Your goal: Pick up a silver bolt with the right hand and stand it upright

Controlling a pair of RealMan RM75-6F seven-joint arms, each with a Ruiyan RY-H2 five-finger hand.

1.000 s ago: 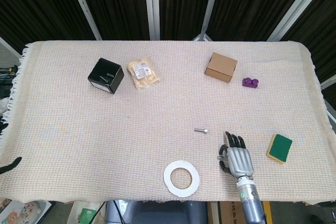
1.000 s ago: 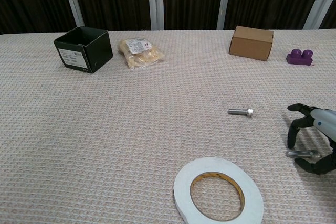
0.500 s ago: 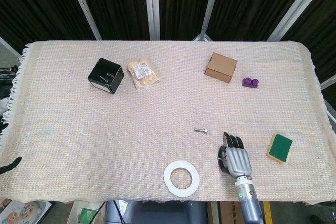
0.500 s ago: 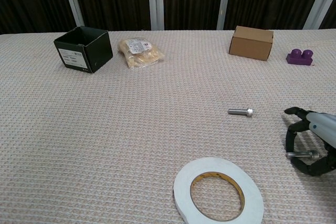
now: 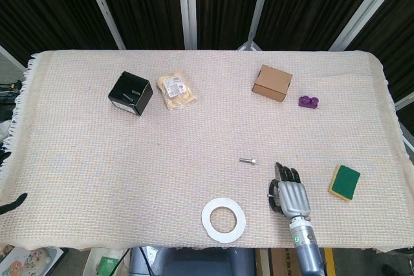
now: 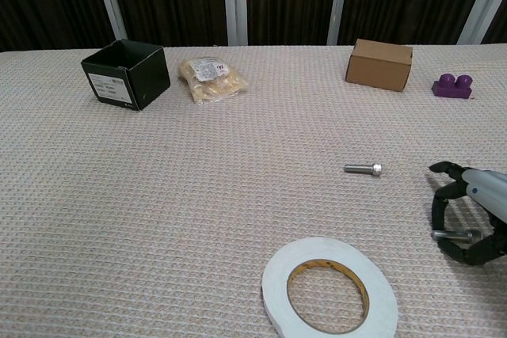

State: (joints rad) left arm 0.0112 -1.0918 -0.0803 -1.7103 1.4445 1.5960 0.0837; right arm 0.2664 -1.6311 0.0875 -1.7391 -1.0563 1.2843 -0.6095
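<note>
1. Your bolt (image 5: 247,160) is lying flat on its side on the woven tablecloth (image 5: 97,159), roughly mid-table and a bit toward the near right. In the chest view its head points right and nothing is touching it.

2. Your right hand (image 5: 290,193) sits to the near right of the bolt, close by but apart from it. From the head camera the back of the hand faces up and the fingers (image 5: 284,174) point toward the far side.

3. From the chest camera the fingers are curled into a loose claw, thumb and index tips closed together. There's a second silvery bolt showing between them, held in the hand.

4. Something dark pokes in at the near left edge of the head view; too little shows to say what it is.

5. The white tape roll (image 5: 223,220) lies flat near the front edge, to the near left of the bolt and left of your hand.

6. The green and yellow sponge (image 5: 344,182) is just right of the hand.

7. Far right: a brown cardboard box (image 5: 272,83) with a purple toy brick (image 5: 308,101) just to its right.

8. Far left: an open black box (image 5: 130,93), and a clear snack bag (image 5: 176,90) just beside it on the right.
</note>
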